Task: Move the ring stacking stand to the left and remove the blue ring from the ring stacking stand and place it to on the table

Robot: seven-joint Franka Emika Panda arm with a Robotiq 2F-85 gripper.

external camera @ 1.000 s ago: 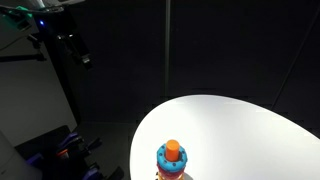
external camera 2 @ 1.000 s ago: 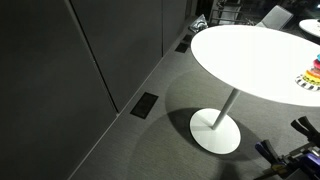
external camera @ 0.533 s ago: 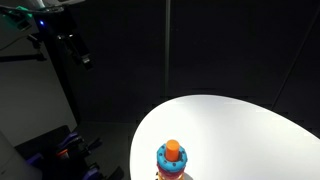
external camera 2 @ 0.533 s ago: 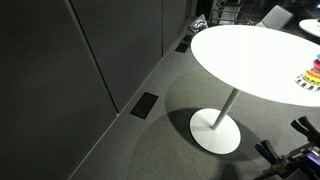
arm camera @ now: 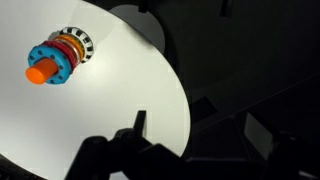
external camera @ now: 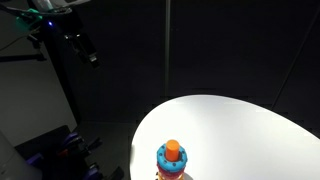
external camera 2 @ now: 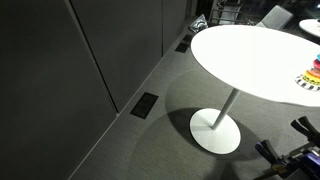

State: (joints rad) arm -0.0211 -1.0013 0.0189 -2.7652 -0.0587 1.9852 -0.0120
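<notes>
- Fingers (arm camera: 140, 122) are showing only as dark silhouettes at the bottom of the wrist view, so I cannot tell whether the gripper (arm camera: 125, 142) is open or closed. It is hanging well apart from the toy.
- The wrist view is looking down on the ring stacking stand (arm camera: 57, 60), which is sitting near the edge of the table (arm camera: 120, 85).
- The blue ring (arm camera: 58, 68) is sitting just under the orange top, with red and yellow rings behind it.
- In that view the post is pointing its orange end toward the lower left.
- In an exterior view the stand (external camera: 172, 160) is standing upright with its orange end up and the blue ring (external camera: 172, 163) encircling it.
- An exterior view is showing the table's pedestal foot (external camera 2: 217, 131). There the stand (external camera 2: 313, 72) is getting cut off by the frame edge.
</notes>
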